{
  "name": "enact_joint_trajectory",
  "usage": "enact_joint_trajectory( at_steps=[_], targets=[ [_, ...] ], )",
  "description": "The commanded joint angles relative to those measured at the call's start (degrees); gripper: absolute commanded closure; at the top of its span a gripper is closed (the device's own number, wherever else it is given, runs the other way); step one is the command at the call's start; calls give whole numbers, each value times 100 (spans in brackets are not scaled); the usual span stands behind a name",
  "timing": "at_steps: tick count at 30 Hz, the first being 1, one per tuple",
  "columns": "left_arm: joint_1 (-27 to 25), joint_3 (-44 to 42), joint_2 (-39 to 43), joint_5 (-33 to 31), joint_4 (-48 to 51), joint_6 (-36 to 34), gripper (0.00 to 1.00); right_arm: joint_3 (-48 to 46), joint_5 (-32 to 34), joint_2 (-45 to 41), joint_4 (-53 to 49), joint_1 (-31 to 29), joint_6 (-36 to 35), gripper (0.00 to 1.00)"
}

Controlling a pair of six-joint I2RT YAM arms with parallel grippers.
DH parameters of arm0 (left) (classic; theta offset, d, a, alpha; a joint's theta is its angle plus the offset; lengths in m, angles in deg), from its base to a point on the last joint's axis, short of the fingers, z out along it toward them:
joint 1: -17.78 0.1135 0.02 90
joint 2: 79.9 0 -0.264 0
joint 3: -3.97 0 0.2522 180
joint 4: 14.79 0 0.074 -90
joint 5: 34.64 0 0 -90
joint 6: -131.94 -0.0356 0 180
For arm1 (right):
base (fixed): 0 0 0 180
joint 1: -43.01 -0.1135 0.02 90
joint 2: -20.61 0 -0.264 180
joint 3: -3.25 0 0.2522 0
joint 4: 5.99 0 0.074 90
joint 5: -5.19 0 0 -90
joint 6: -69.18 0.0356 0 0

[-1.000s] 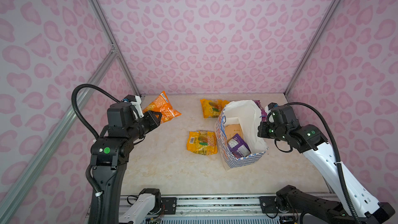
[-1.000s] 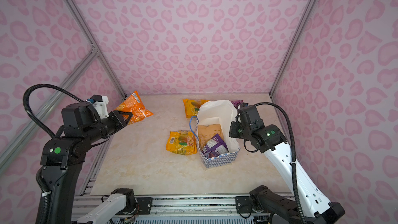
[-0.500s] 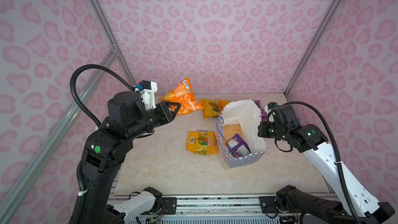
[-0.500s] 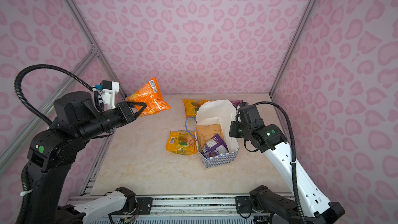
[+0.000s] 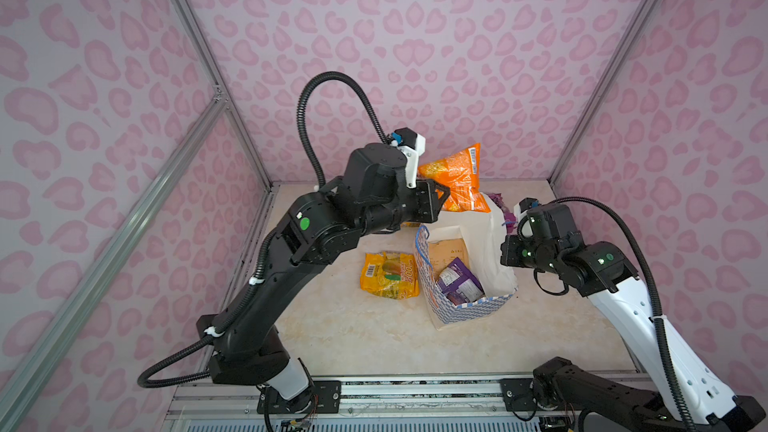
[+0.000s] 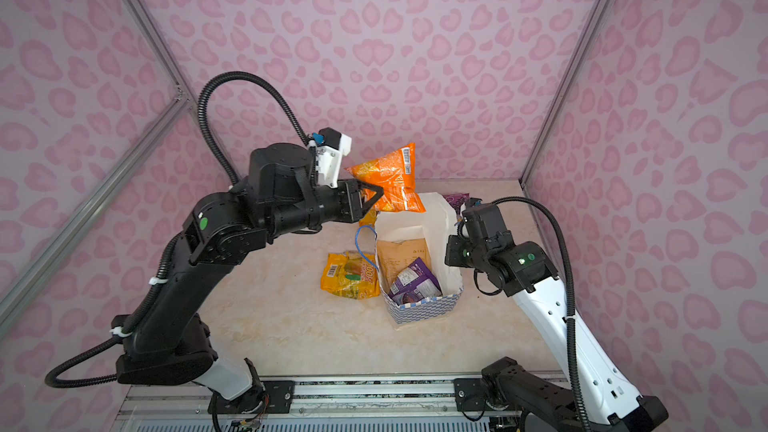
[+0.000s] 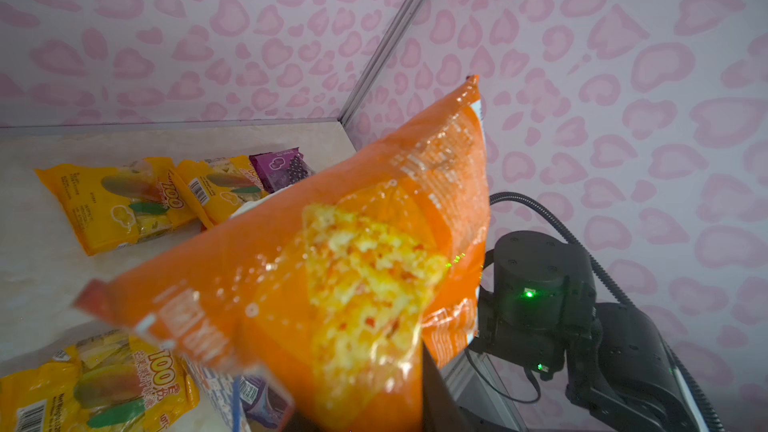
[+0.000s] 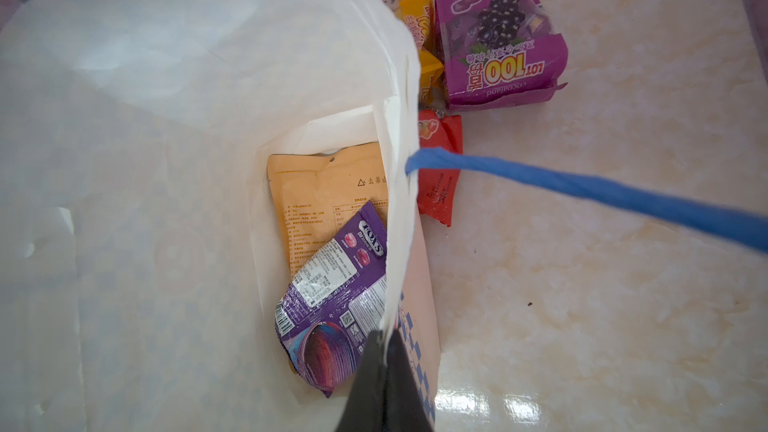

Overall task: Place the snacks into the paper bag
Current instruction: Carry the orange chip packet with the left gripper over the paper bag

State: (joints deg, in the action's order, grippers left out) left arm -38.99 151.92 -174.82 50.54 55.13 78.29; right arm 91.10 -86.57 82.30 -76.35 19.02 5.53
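pink walls (image 5: pixel 415 35) with a blotchy heart print close in a pale marbled table (image 5: pixel 353 338). the left gripper (image 5: pixel 441 198) is clamped on one corner of the orange packet (image 5: pixel 457 176). in both top views that packet is up off the table, tilted, over the far edge of the paper bag (image 5: pixel 469 313), and its glossy face fills most of the left wrist view. the right gripper (image 8: pixel 384 340) is pinched tight on the bag's white rim, on the side nearest its own arm, with paper between the dark fingertips.

the bag stands upright near the middle of the table, mouth wide open, with blue-and-white checks showing low on its outside. inside, a tan packet (image 8: pixel 324 193) lies against the bottom, and a purple packet (image 8: pixel 332 284) lies partly over it. a blue cord handle (image 8: pixel 582 197) runs out from the rim past the right wrist camera.

just beside the bag, on the left arm's side, lies a yellow packet (image 5: pixel 388 274) — whether it touches the bag wall i cannot tell. beyond the bag, toward the back wall, a red packet (image 8: pixel 440 176) lies close against the bag's outside. a grape packet (image 8: pixel 498 35) lies just past it. next to the grape packet are a second yellow packet (image 7: pixel 220 189) and a third yellow packet (image 7: pixel 112 201), their edges overlapping.
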Motion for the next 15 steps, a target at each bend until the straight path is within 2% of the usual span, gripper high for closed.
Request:
enact_joint_trajectory(
  at_steps=[1, 7, 15],
  targets=[
    [-201, 405, -529, -317, 255, -155, 75, -56, -63, -21, -22, 5, -42, 100],
    [-357, 371, -1016, -818, 689, -120, 75, -104, -81, -78, -36, 48, -86, 100],
    [-427, 275, -1494, -757, 789, 15, 75, -209, -189, -105, 51, 78, -87, 100]
  ],
)
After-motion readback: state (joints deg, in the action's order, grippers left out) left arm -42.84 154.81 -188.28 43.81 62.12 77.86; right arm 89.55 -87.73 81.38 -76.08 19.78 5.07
